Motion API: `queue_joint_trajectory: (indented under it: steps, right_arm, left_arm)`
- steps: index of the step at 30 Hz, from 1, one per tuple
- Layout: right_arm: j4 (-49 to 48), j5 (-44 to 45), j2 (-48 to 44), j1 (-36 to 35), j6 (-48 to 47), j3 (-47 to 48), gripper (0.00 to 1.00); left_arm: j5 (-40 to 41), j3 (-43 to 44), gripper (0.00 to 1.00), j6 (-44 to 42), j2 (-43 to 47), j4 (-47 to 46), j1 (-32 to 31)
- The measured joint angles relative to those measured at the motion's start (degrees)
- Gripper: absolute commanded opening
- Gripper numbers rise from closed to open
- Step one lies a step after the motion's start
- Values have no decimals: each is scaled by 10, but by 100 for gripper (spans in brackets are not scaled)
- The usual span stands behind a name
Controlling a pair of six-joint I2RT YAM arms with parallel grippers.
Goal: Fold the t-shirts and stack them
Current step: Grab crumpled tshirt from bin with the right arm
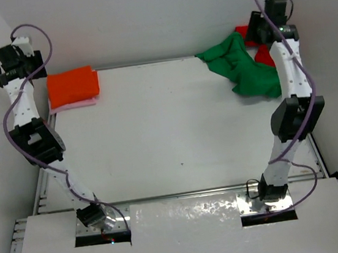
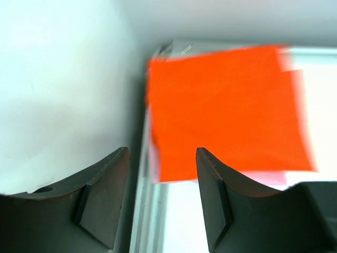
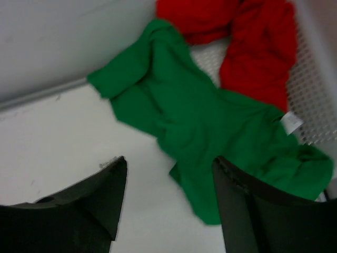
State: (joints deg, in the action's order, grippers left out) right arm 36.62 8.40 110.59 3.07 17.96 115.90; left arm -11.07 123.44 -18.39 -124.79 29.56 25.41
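Observation:
A folded orange t-shirt (image 1: 73, 86) lies on a folded pink t-shirt (image 1: 73, 103) at the table's far left corner; both show in the left wrist view, the orange one (image 2: 226, 110) and a pink edge (image 2: 271, 178). A crumpled green t-shirt (image 1: 242, 67) lies at the far right, spilling from the basket, with a red t-shirt (image 1: 263, 55) behind it. In the right wrist view the green one (image 3: 200, 121) lies below the red one (image 3: 253, 42). My left gripper (image 2: 160, 158) is open and empty, raised by the stack. My right gripper (image 3: 168, 163) is open and empty above the green shirt's edge.
A white mesh basket (image 3: 316, 89) stands at the far right corner and holds the red shirt. White walls enclose the table (image 1: 170, 132) on the left, back and right. Metal rails run along the table's edges.

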Motion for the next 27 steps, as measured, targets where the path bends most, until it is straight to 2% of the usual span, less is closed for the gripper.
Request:
queue_joint_trajectory:
  steps: [1,2,4,6,8,9,12,15,21,27]
  right_arm:
    - [-2,-3,19,23,0,28,51]
    - [-3,-8,36,41,3,47,38]
    - [-17,-18,68,74,13,60,29]
    - [-30,-24,96,100,30,56,28]
    - [-48,-26,127,120,36,49,33]
    - [-56,-25,143,127,37,48,42]
    - [-78,-21,189,135,35,48,55]
    - [-102,-14,218,133,32,48,62]
    - [-223,23,250,129,33,26,66]
    - [-328,71,361,129,41,110,67]
  left_arm:
    - [-12,-5,52,-4,27,7,-8]
    - [-26,-10,52,-6,50,15,-16]
    - [-54,-23,52,-7,89,32,-30]
    - [-80,-40,52,-7,114,53,-46]
    - [-96,-59,52,-7,126,79,-61]
    - [-99,-70,52,-7,128,90,-67]
    - [-102,-122,52,-10,131,124,-83]
    - [-102,-170,52,-11,136,153,-91]
    - [-99,-221,52,-11,169,183,-94]
    - [-90,-223,52,-14,174,189,-97]
